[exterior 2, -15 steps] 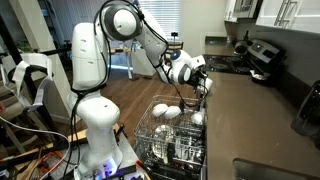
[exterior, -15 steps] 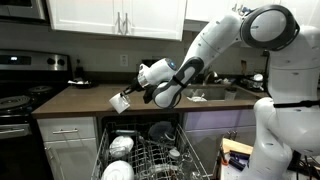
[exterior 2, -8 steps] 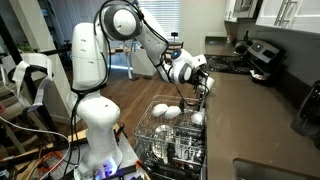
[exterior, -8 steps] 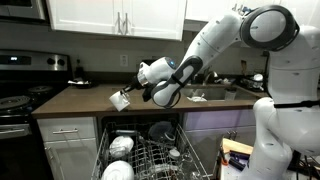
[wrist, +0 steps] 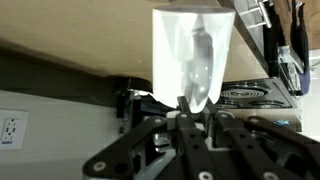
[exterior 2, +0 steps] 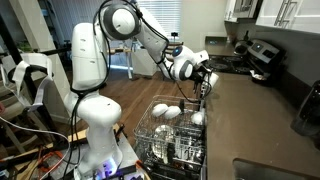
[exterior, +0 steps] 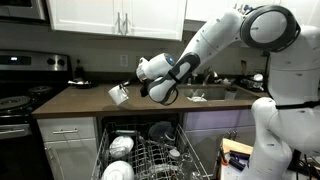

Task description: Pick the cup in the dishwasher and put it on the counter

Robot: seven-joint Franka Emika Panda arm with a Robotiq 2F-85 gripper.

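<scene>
The white cup [exterior: 119, 94] hangs tilted in my gripper [exterior: 128, 92] just above the dark brown counter [exterior: 75, 101], behind the open dishwasher [exterior: 140, 155]. In the wrist view the cup [wrist: 190, 50] fills the upper middle, and my gripper's fingers [wrist: 186, 102] are shut on its handle. In an exterior view my gripper [exterior 2: 205, 80] is above the counter's edge [exterior 2: 250, 120], beyond the dishwasher rack [exterior 2: 175, 135]; the cup is hard to make out there.
White bowls [exterior: 120, 147] and plates stand in the wire rack. A black-topped stove [exterior: 20, 92] stands beside the counter and shows in the wrist view [wrist: 245, 97]. A sink [exterior: 212, 93] lies behind my arm. White wall cabinets [exterior: 115, 15] hang above.
My gripper has risen a little and moved slightly toward the stove side, carrying the cup with it. Nothing else has moved.
</scene>
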